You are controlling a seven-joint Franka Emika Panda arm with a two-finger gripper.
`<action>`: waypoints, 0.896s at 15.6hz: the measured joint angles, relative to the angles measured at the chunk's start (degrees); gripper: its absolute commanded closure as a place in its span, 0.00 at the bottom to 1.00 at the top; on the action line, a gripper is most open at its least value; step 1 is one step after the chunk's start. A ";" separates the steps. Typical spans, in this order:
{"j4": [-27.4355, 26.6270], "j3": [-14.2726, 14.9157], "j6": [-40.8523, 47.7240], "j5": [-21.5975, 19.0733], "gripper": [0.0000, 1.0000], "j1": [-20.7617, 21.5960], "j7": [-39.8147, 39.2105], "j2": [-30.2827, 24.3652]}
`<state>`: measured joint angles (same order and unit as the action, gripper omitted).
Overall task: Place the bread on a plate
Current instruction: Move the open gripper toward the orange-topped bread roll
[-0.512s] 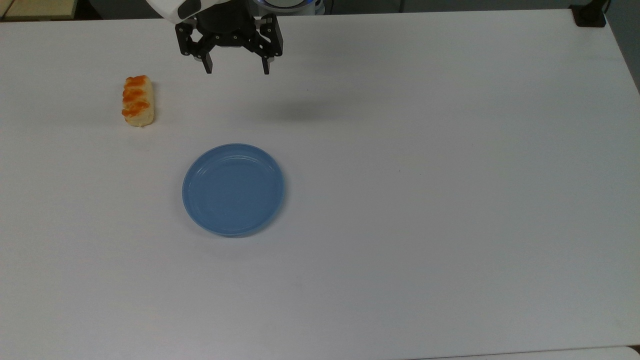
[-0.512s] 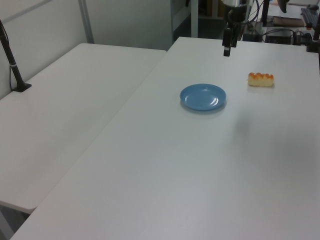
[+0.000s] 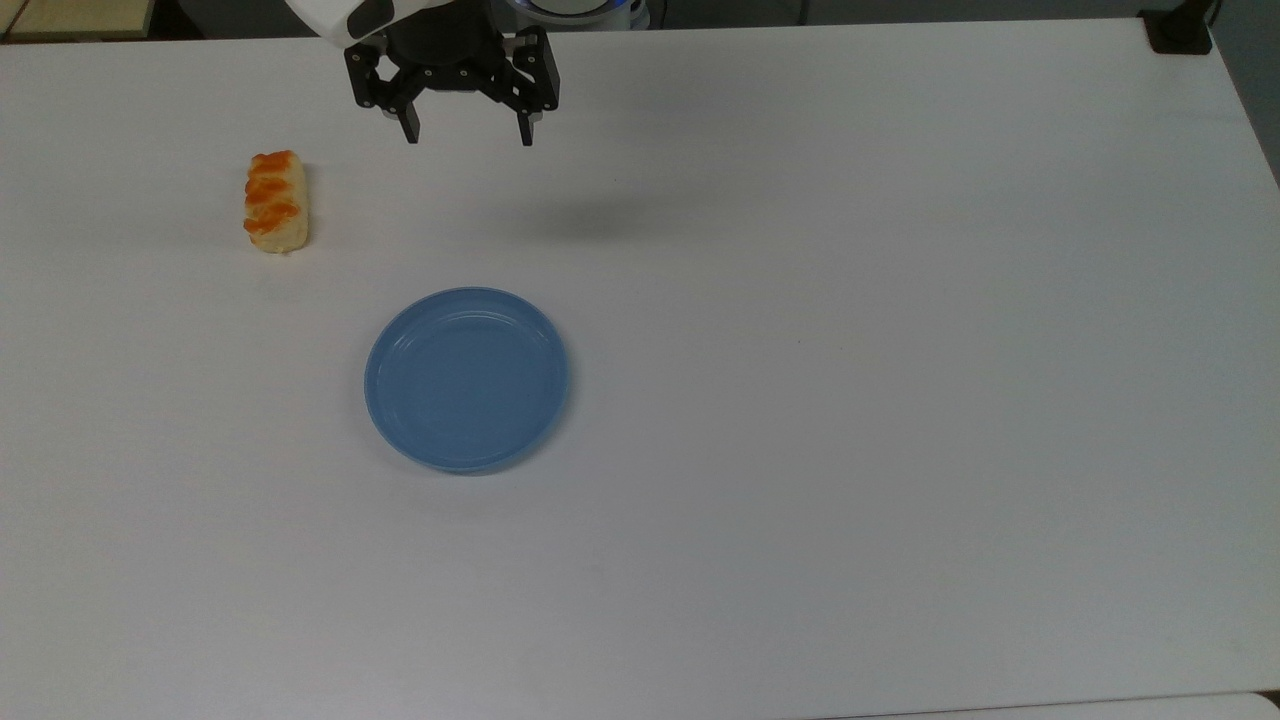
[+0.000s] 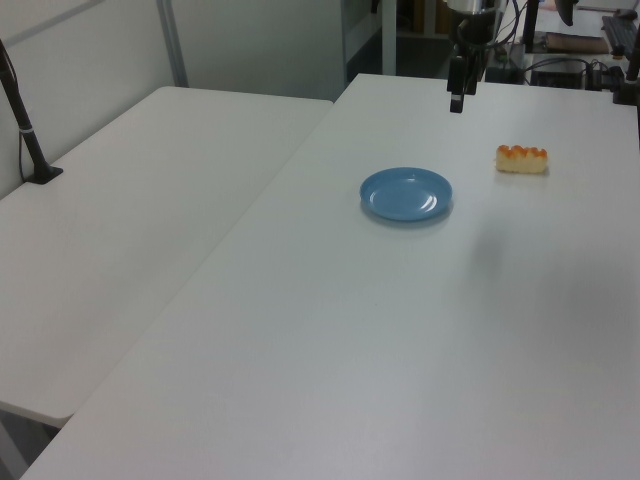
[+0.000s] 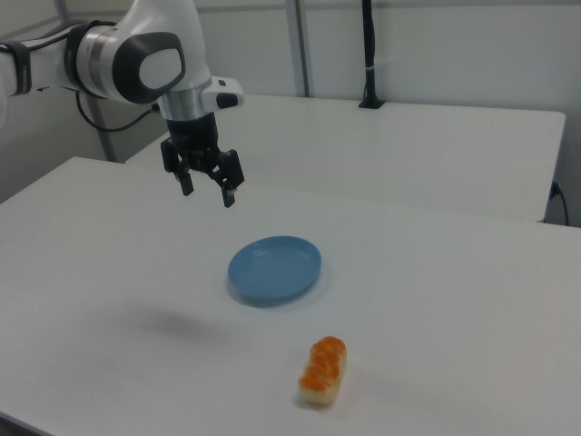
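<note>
Gripper [image 3: 468,136]: open, empty, high above the table [image 3: 900,400].
Bread [image 3: 275,201]: well apart from plate [image 3: 467,379].
Risk: a grip across the glazed top may slip and push the bread away.

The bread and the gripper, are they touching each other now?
Apart. In the top view, the open gripper hangs well to the right of the bread, with bare table between them.

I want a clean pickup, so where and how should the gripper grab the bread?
Grip the bread at its middle, across the narrow width, coming straight down. It lies flat and oblong on the table, long sides free, so the open gripper would likely span it there.
</note>
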<state>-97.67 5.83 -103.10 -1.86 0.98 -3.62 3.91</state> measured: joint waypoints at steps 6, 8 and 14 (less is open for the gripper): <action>0.00 0.14 0.00 0.00 0.00 0.00 0.00 0.00; 0.00 0.71 0.00 0.00 0.00 -0.03 -0.02 -0.02; -3.41 3.52 -0.59 3.17 0.00 -0.09 -4.41 1.14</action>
<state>-101.09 9.35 -103.69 1.31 0.88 -8.03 5.05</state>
